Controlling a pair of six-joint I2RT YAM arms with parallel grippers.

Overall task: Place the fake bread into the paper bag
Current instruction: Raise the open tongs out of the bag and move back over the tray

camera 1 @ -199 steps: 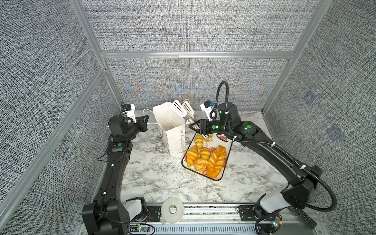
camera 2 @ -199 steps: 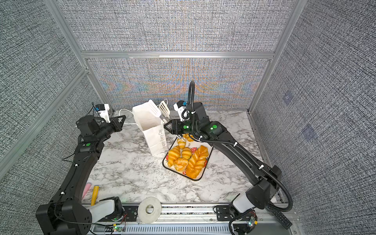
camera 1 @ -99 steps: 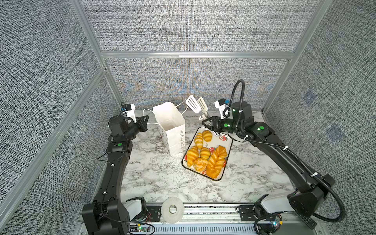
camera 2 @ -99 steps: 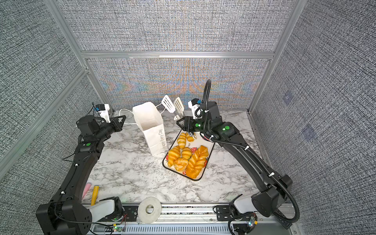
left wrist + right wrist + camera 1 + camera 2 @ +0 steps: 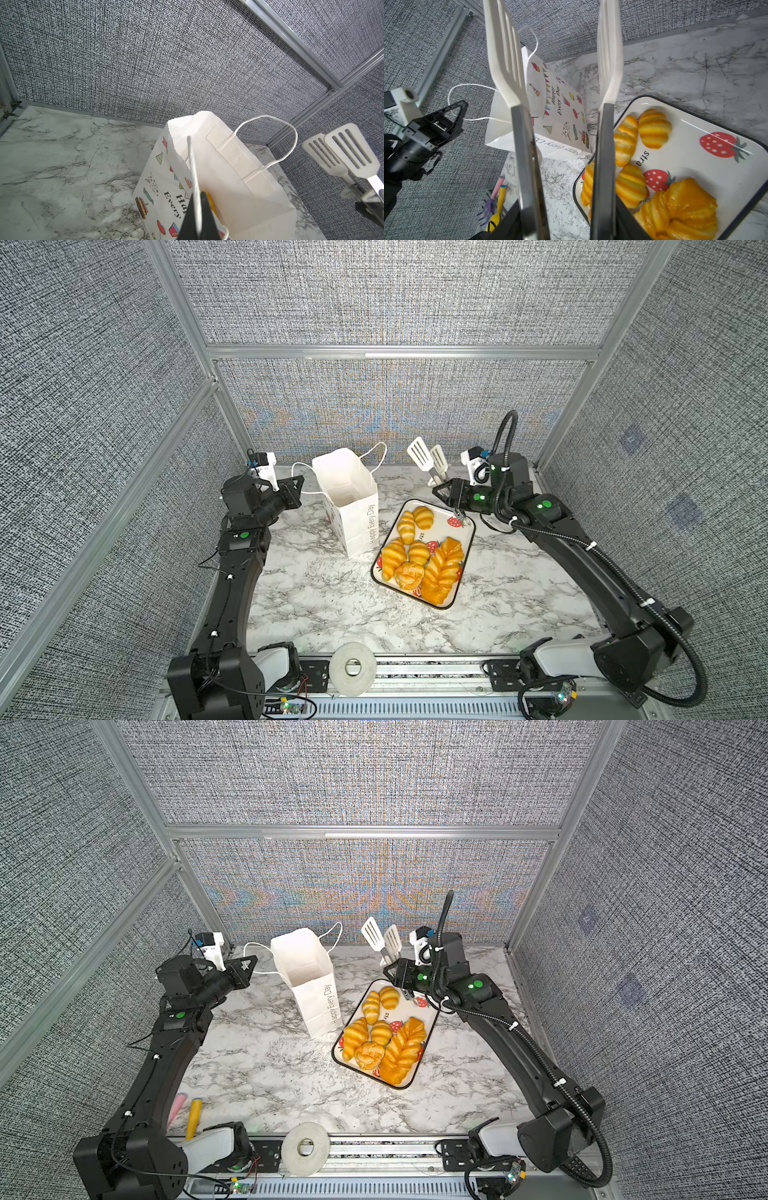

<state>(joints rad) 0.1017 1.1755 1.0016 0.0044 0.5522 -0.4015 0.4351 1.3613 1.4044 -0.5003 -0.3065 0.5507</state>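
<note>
The white paper bag (image 5: 351, 497) (image 5: 309, 977) stands upright and open on the marble top. My left gripper (image 5: 300, 480) (image 5: 198, 207) is shut on its near cord handle, pulled out to the left. Something yellow (image 5: 211, 202) shows inside the bag. Several pieces of fake bread (image 5: 419, 556) (image 5: 382, 1036) (image 5: 654, 128) lie on the strawberry tray (image 5: 440, 516) (image 5: 695, 128), right of the bag. My right gripper (image 5: 436, 489) (image 5: 566, 220) is shut on white slotted tongs (image 5: 428, 456) (image 5: 508, 62). Their blades stand apart and empty above the tray's far end.
A roll of tape (image 5: 353, 668) (image 5: 305, 1148) sits on the front rail. Yellow and pink toy utensils (image 5: 193, 1110) (image 5: 500, 195) lie at the front left edge. Grey fabric walls close in the back and both sides.
My right arm has swung the tongs from the bag's mouth rightward to the tray's far end. The left gripper has kept its hold on the handle.
</note>
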